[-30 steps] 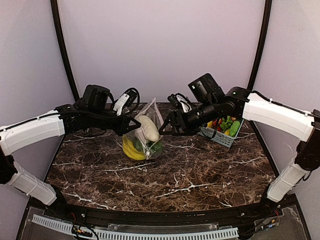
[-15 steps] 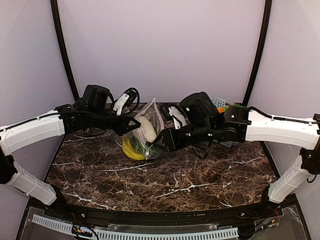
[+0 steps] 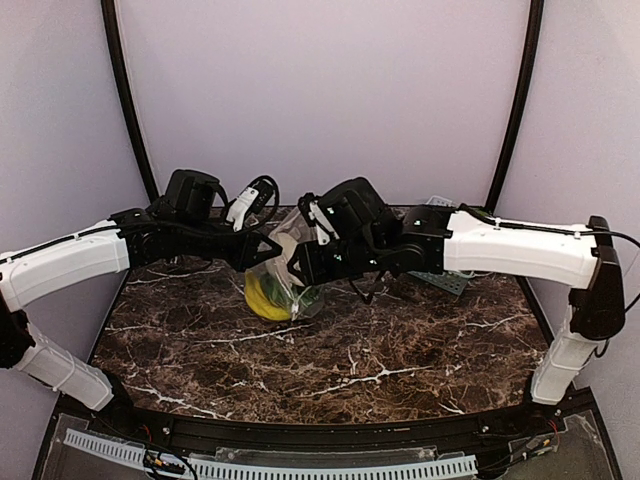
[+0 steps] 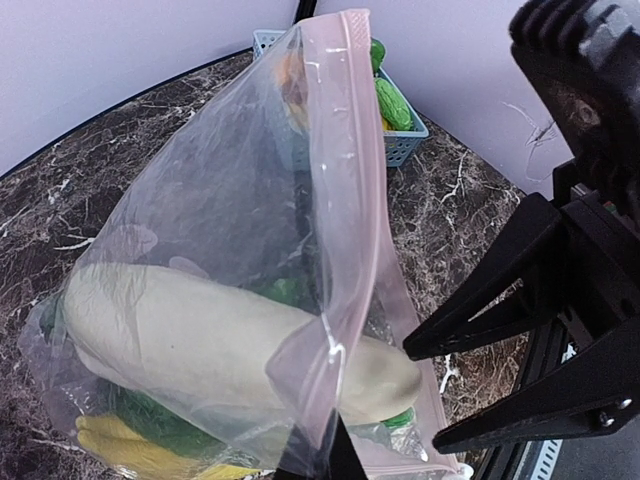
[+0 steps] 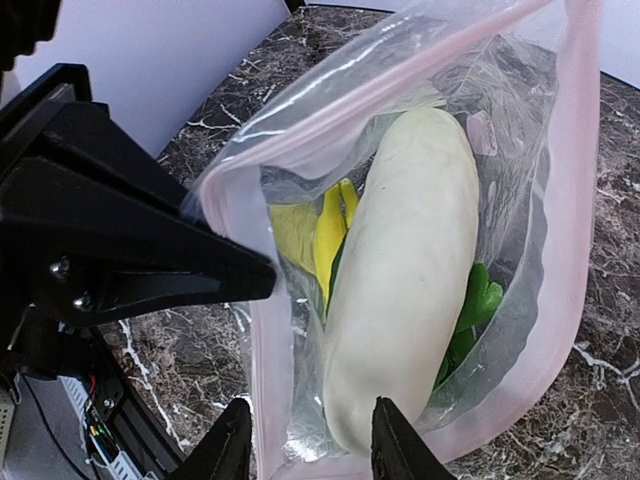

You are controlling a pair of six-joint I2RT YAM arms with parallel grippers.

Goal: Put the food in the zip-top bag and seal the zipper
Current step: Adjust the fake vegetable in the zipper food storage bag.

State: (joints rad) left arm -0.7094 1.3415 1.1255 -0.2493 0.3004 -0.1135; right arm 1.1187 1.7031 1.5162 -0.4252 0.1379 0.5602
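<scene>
The zip-top bag hangs over the marble table, and my left gripper is shut on its pink zipper strip. Inside lie a long white vegetable, the yellow banana bunch and a green leafy piece. My right gripper is at the bag's mouth. Its black fingers stand apart, one outside the pink rim and one by the white vegetable's end. In the top view the right gripper covers most of the bag, with the banana bunch showing below.
The blue-grey basket with more green toy pieces stands at the back right, mostly hidden behind my right arm in the top view. My left arm reaches in from the left.
My right arm has moved a little left from beside the bag to the bag's mouth, and its fingers have narrowed. The left gripper has kept its hold on the bag.
</scene>
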